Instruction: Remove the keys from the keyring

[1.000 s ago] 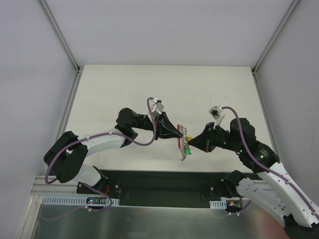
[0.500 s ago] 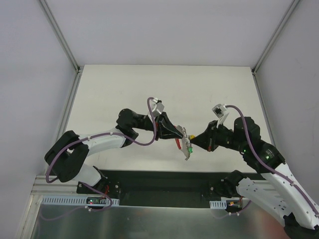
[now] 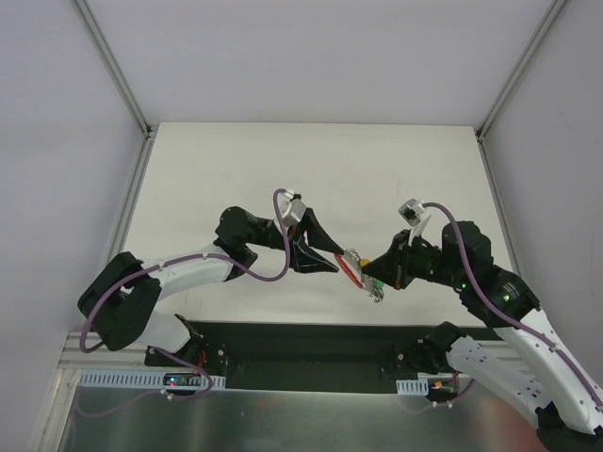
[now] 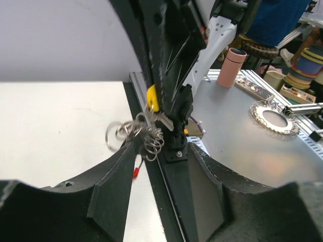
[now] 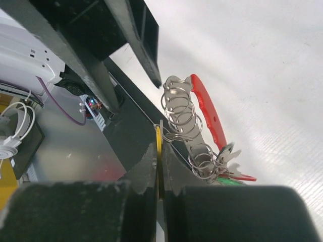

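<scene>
The right gripper (image 5: 160, 149) is pinching the yellow key (image 4: 152, 97) by its head, fingers pressed together on it. The other keys (image 3: 364, 273) are dangling from the right gripper in the air, strung on the keyring (image 5: 177, 107). The left gripper (image 4: 164, 147) is standing spread just beside the right gripper, with wire loops at one fingertip; I cannot tell whether they are touching. The bunch is likely behaving as light, hard, slick metal, swinging loosely. The plastic heads are probably offering the surest hold, while the thin wire is calling for a fingertip pinch.
</scene>
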### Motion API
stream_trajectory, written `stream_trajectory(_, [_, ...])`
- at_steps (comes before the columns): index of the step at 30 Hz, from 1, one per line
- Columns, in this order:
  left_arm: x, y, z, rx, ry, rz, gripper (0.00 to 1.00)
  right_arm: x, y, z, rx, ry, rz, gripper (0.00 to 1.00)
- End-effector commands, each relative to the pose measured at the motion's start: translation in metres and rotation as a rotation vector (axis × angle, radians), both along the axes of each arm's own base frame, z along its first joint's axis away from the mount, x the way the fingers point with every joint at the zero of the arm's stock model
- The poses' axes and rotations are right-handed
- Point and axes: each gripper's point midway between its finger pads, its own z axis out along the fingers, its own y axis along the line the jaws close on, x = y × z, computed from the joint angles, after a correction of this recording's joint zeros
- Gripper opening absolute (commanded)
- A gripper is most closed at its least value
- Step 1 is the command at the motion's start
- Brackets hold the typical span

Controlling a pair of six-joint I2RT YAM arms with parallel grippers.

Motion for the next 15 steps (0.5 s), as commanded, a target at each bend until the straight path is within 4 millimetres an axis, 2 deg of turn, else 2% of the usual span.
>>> stream_trajectory(1, [-0.011,0.007,0.030,-0.092,-0.205,0.023,0.45,-0.003,0.002,0.025,0.029,-0.122,0.063,0.01])
stream_trajectory(3, [-0.013,0.009,0.035,-0.093,-0.258,0.060,0.45,-0.003,0.002,0.027,0.027,-0.131,0.068,0.01])
stream_trajectory(4, [-0.009,0.006,0.026,-0.038,-0.214,0.103,0.45,-0.002,0.002,0.027,0.026,-0.131,0.068,0.01])
stream_trajectory(6, [-0.016,0.005,0.030,-0.038,-0.253,0.132,0.45,-0.002,0.003,0.028,0.023,-0.124,0.072,0.01])
stream_trajectory(11, [-0.018,0.001,0.017,0.022,-0.161,0.176,0.41,0.002,0.006,0.033,0.027,-0.110,0.064,0.01])
stream_trajectory(15, [-0.020,-0.006,0.006,0.035,-0.151,0.206,0.41,0.004,0.009,0.038,0.043,-0.099,0.058,0.01])
